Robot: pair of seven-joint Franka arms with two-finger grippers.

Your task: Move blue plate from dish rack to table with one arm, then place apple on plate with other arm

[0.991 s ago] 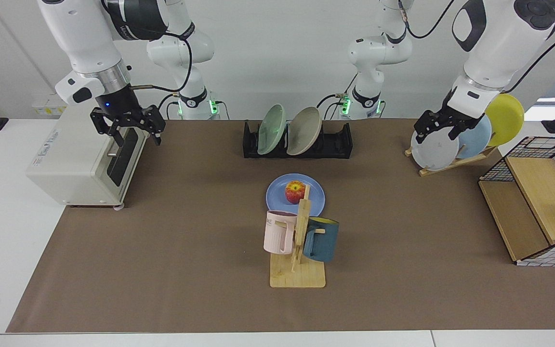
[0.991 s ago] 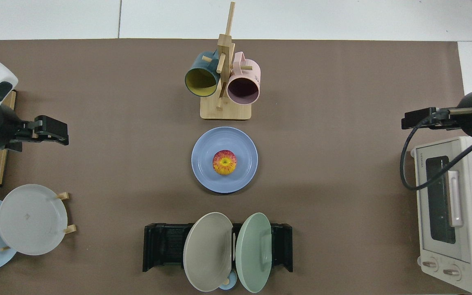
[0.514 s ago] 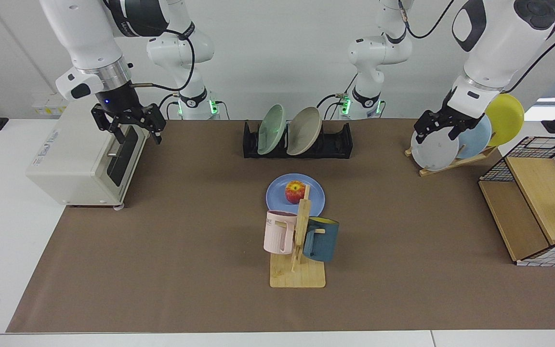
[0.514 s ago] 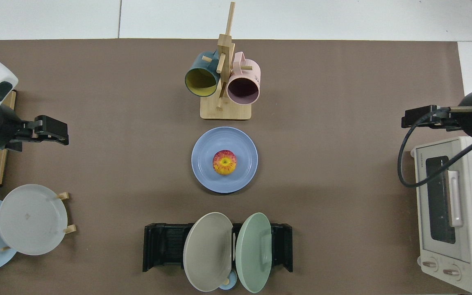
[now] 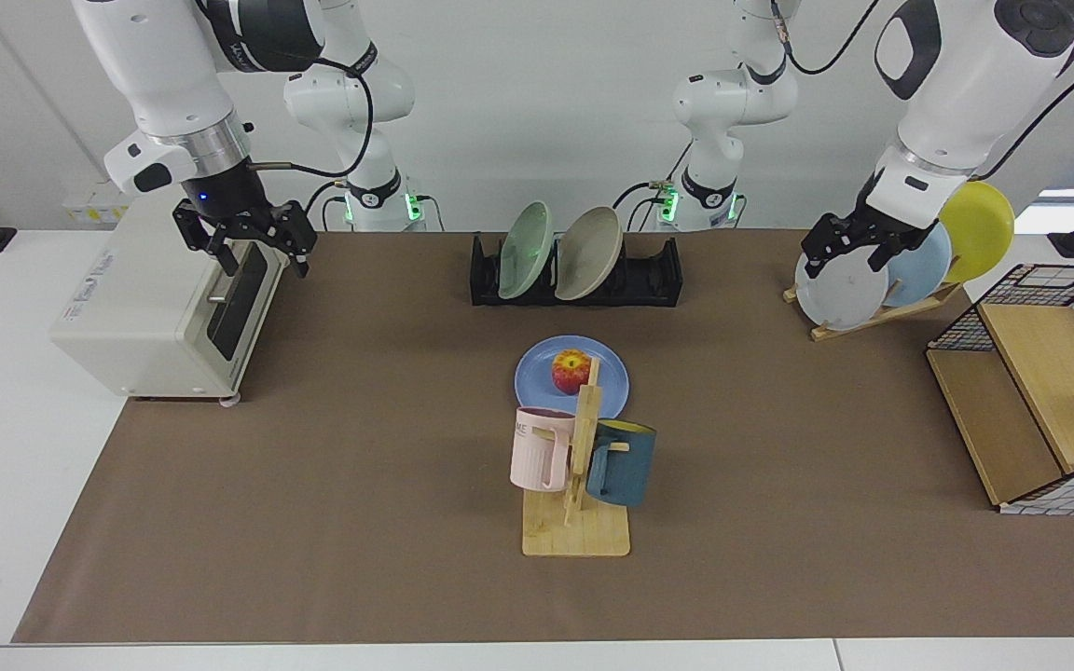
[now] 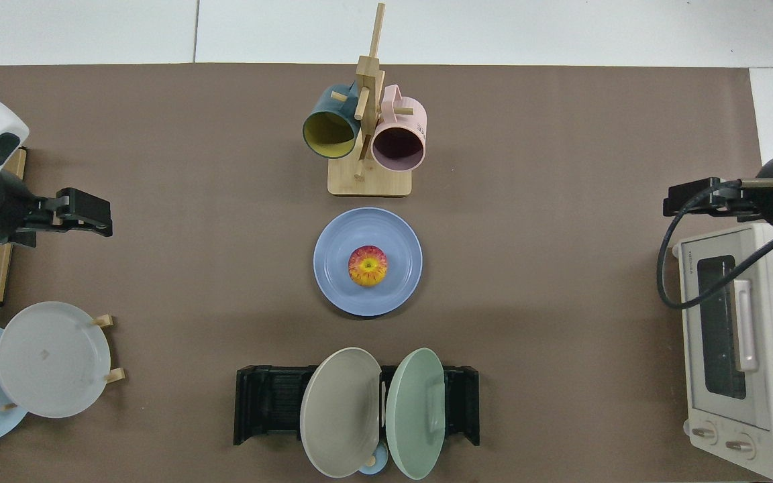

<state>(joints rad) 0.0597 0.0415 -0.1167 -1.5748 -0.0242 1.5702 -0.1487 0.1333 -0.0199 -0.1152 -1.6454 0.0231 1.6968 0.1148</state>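
Facing view: we see the blue plate [image 5: 537, 376] flat on the counter [image 5: 332, 485], apple [image 5: 571, 371] on it, just behind the mug tree [image 5: 579, 466] and apart from the dish rack [image 5: 663, 275]. The right claw [image 5: 251, 252] hangs open and empty by the toaster oven [image 5: 141, 312]. The left claw [image 5: 840, 252] hangs open and empty before the wooden plate stand [image 5: 873, 317].

Top view: open mat flanks the blue plate [image 6: 333, 268] on 2 sides; apple [image 6: 368, 265] centred.

- The right gripper [image 5: 257, 252] has barely moved in the facing view.
- In the top view it [image 6: 685, 201] barely moved.
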